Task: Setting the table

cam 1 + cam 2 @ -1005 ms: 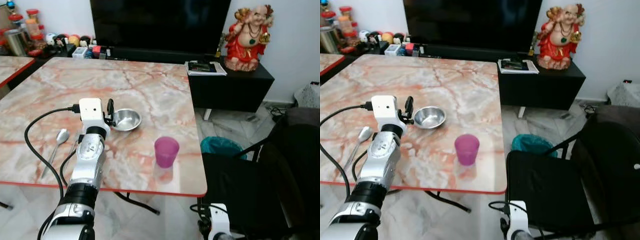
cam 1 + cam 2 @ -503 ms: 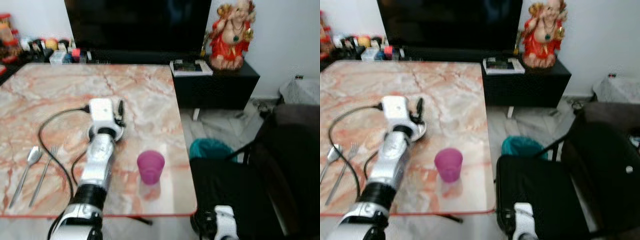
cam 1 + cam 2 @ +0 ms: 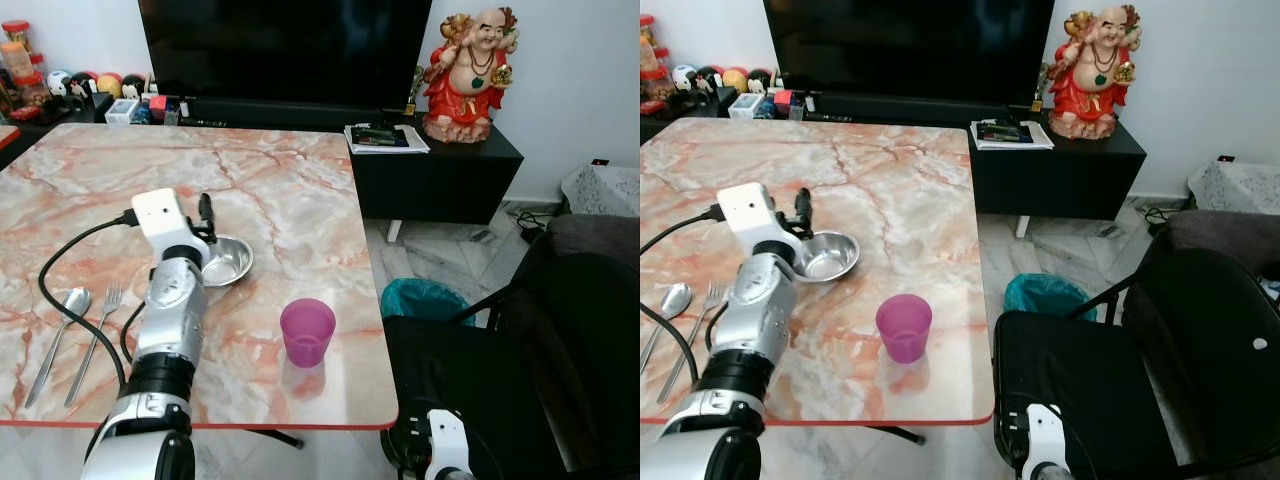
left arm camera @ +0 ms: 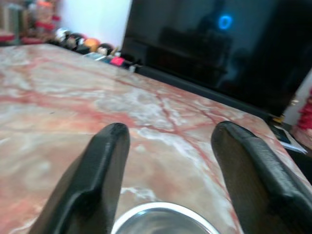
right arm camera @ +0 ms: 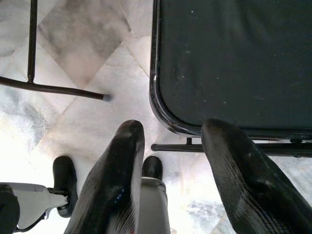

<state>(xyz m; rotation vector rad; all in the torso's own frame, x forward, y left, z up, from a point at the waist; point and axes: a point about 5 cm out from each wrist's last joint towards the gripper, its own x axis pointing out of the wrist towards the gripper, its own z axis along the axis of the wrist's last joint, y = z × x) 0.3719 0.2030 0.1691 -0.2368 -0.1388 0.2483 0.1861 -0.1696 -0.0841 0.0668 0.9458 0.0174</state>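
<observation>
While the steel bowl (image 3: 224,260) sits mid-worktop, left of the purple cup (image 3: 306,332), the left gripper (image 4: 165,161) hovers just over its near rim, jaws spread wide, bowl lying straight ahead between them. Spoon (image 3: 58,328) and fork (image 3: 96,328) lie farther left. The right gripper (image 5: 173,161) hangs over the floor, jaws apart.

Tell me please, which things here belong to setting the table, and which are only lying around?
Belonging to the job:
- steel bowl, under the open left pincer
- purple cup
- spoon and fork, side by side
- marble table

Only lying about:
- red figurine
- booklets on the black cabinet
- teal bin
- black chair
- television
</observation>
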